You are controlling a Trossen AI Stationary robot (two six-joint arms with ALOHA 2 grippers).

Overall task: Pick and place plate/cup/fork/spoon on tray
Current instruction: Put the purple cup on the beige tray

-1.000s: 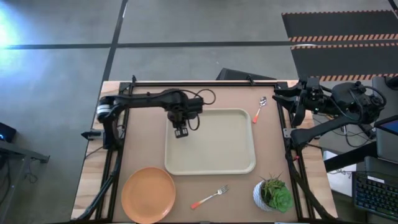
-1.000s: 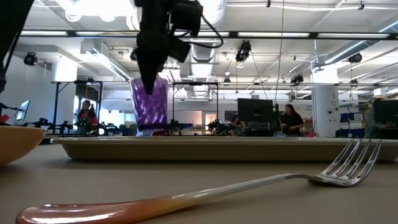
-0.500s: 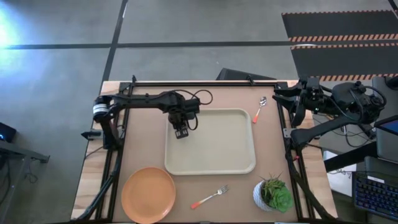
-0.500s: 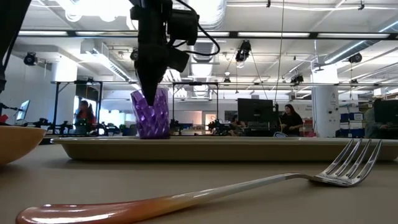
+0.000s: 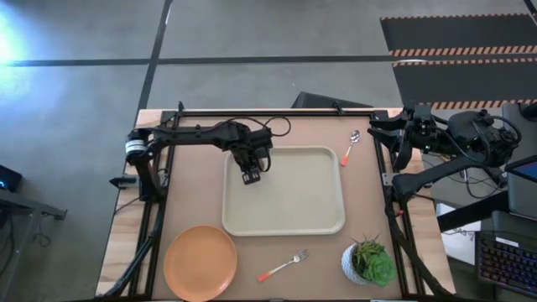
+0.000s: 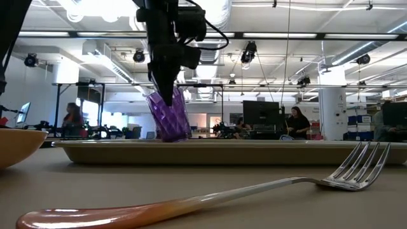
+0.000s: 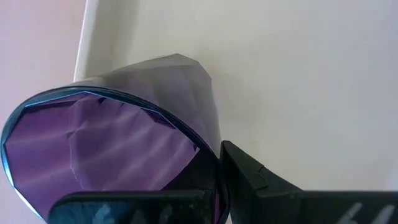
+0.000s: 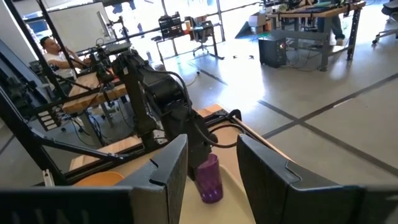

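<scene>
The dark purple cup (image 6: 169, 117) stands tilted on the cream tray (image 5: 310, 210), near the tray's far left corner, with its base on the tray floor. My left gripper (image 5: 250, 174) comes down on it from above and is shut on its rim. The cup fills the lower left of the left wrist view (image 7: 124, 124) and also shows in the right wrist view (image 8: 209, 177). The orange plate (image 5: 200, 262) and the fork (image 5: 284, 266) lie on the table near its front edge. The spoon (image 5: 349, 148) lies beyond the tray's far right corner. My right gripper (image 8: 211, 168) waits open at the table's right edge. My left gripper pinches the cup's wall at the rim (image 7: 208, 155), one finger inside the cup and one finger (image 7: 261, 180) outside it. The fingers point down from above. The cup leans over with its base on the tray (image 6: 254, 152).
A white pot with a green plant (image 5: 367, 262) stands at the table's near right corner. The fork's handle (image 6: 127, 213) lies close in front of the low camera. Arm frames run along the table's left and right edges. People sit in the room behind.
My left gripper has lowered the cup from just above the tray until its base rests on the tray floor. It has then shifted a little toward the table's right edge, and the cup has tipped from upright to leaning.
</scene>
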